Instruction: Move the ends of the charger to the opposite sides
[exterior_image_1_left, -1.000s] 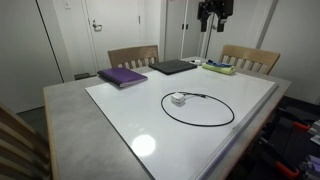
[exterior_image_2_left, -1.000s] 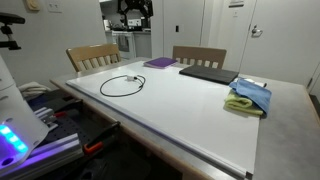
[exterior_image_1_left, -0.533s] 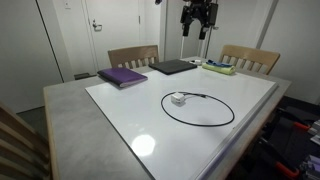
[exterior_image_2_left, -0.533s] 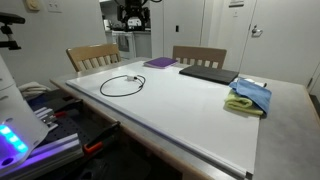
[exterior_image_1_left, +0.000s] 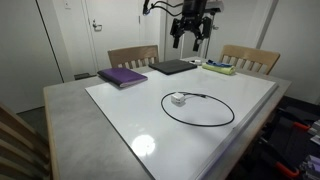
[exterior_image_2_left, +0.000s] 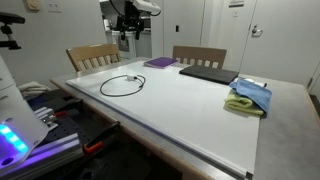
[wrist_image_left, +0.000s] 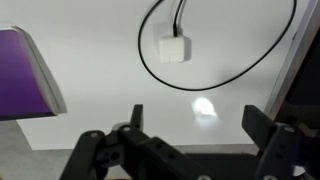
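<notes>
The charger is a thin black cable (exterior_image_1_left: 200, 120) coiled in a loop on the white tabletop, also seen in an exterior view (exterior_image_2_left: 120, 86) and in the wrist view (wrist_image_left: 230, 75). Its white-grey plug (exterior_image_1_left: 178, 99) lies at the loop's edge and shows in the wrist view (wrist_image_left: 173, 48). The tiny black tip lies near the plug, too small to pick out. My gripper (exterior_image_1_left: 188, 33) hangs high in the air above the far side of the table, also visible in an exterior view (exterior_image_2_left: 126, 22). In the wrist view its jaws (wrist_image_left: 200, 125) are open and empty.
A purple book (exterior_image_1_left: 122, 76), a dark laptop (exterior_image_1_left: 174, 67) and a green-blue cloth (exterior_image_1_left: 219, 68) lie along the far side. In an exterior view the cloth (exterior_image_2_left: 248, 97) is near the right edge. Wooden chairs (exterior_image_1_left: 133, 56) stand behind the table.
My gripper has moved sideways above the table, leftward in one exterior view, and a little lower. The charger has not moved.
</notes>
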